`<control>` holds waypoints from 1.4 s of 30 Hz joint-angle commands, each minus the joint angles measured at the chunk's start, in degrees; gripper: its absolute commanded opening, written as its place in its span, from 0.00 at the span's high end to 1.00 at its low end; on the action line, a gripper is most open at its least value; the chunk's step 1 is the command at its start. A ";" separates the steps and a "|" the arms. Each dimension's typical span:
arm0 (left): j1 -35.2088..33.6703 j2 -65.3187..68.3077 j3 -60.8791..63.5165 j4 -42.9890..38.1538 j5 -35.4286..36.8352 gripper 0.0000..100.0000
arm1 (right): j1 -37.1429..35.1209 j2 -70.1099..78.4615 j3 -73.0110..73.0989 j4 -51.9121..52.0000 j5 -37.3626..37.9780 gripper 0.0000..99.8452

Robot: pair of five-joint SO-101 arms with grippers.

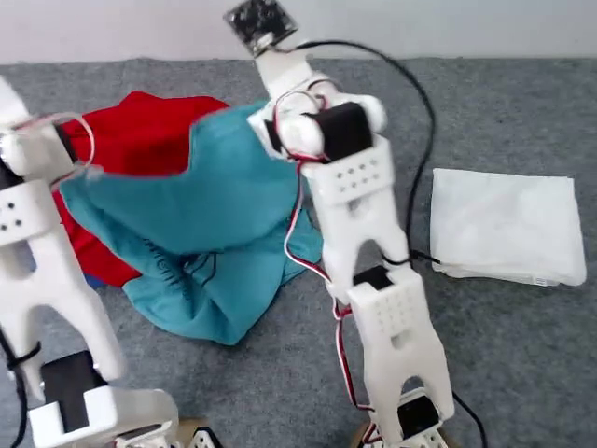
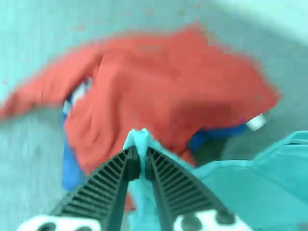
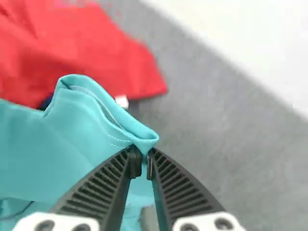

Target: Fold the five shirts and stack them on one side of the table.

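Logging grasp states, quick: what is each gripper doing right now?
Left gripper: shut on the teal shirt.
Right gripper: shut on the teal shirt too, at a folded edge.

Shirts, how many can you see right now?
4. A teal shirt pinched by the left end effector and right end effector, a red shirt under it, a blue shirt peeking from beneath the red, a folded white shirt lying apart. Another may be hidden.

A teal shirt [image 1: 215,215], red shirt [image 1: 140,135], white shirt [image 1: 504,224]
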 commanded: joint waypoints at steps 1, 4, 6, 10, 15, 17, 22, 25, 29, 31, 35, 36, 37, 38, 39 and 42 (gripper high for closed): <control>5.27 -2.81 -13.85 2.81 -0.26 0.99 | 1.19 -11.30 -1.14 2.15 0.79 0.99; 9.23 -2.90 -21.41 3.60 -0.18 0.99 | 2.86 -18.42 -1.05 2.07 0.88 0.99; 11.52 -2.90 -26.42 3.60 1.85 0.99 | 4.97 -22.81 -1.05 1.45 0.79 0.99; 12.48 -2.99 -36.18 3.25 13.27 0.99 | 11.47 -31.52 -1.05 -1.19 0.35 0.99; 16.53 -3.43 -43.56 5.27 11.34 0.99 | 20.70 -42.59 1.41 -6.81 -1.93 0.99; 16.88 -3.69 -45.14 6.33 11.25 0.99 | 22.73 -48.04 5.54 -9.80 -2.02 0.99; 16.79 -11.16 -41.45 6.33 11.25 0.99 | 23.87 -63.08 21.71 -22.20 -1.93 0.99; 16.53 -19.52 -33.45 6.33 11.25 0.99 | 24.04 -71.08 30.68 -29.05 -1.85 0.99; 16.88 -30.95 -19.56 6.15 9.32 0.99 | 24.04 -73.98 34.29 -31.87 -1.76 0.99; 16.88 -34.20 -12.09 5.45 9.14 0.99 | 24.04 -72.57 34.55 -30.99 -1.67 0.99; 16.97 -35.16 0.57 1.93 6.51 0.99 | 23.52 -67.47 34.55 -26.24 1.14 0.99; 16.97 -35.08 3.82 0.26 5.89 0.99 | 23.43 -65.71 34.55 -25.01 1.41 0.99; 16.97 -34.99 7.60 -2.29 5.45 0.99 | 22.90 -63.69 34.55 -23.69 1.49 0.99; 16.97 -34.64 11.65 -5.71 5.19 0.99 | 22.55 -61.58 34.55 -22.37 1.58 0.99; 16.88 -34.11 15.69 -9.58 4.66 0.99 | 22.37 -59.30 34.55 -21.05 2.02 0.99; 16.97 -30.24 27.65 -23.30 2.37 0.99 | 22.02 -51.47 34.55 -19.82 3.52 0.99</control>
